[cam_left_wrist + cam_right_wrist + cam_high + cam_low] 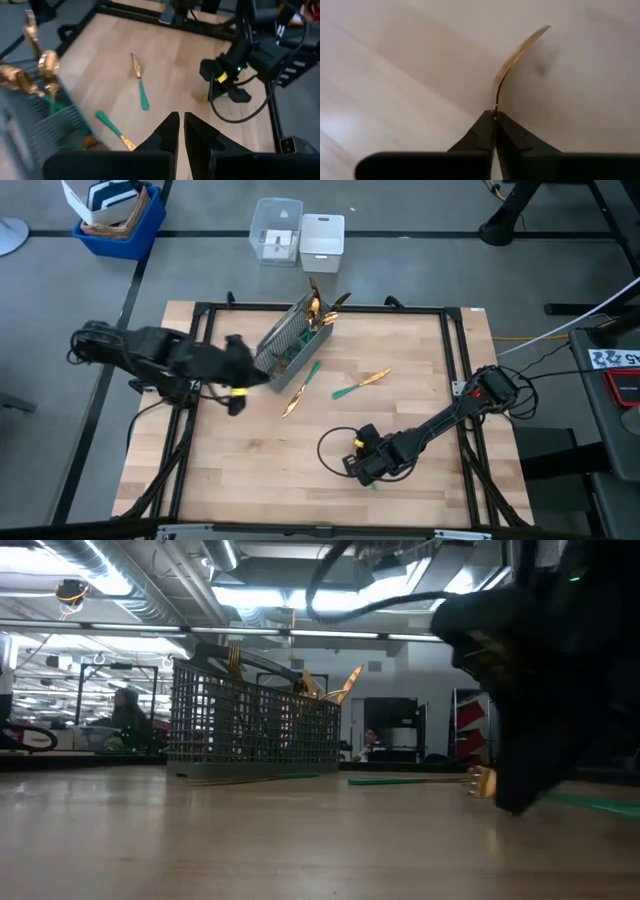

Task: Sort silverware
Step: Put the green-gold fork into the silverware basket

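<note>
A grey mesh caddy [290, 345] stands at the table's far middle with gold-headed silverware [318, 310] sticking out of its top. Two loose pieces with teal handles lie flat on the wood beside it: one [300, 388] right at the caddy, another [360, 385] to its right. My left gripper [238, 383] hovers shut left of the caddy, touching nothing; its wrist view shows the fingers [172, 131] together. My right gripper [365, 467] is down at the table near the front middle, shut on another piece of silverware [517, 57]. My right gripper pinches the piece at the thin gold neck [496, 107] just behind its head, between the two fingertips. The fingers come steeply from above. The gold head [482, 780] sticks out past the fingers just above the wood, and the teal handle [600, 802] lies along the table.
A black frame [455, 360] borders the wooden table. A black cable [335, 442] loops in the air beside the right gripper. Beyond the far edge stand a clear box [277, 230], a white box [322, 235] and a blue bin [118, 220].
</note>
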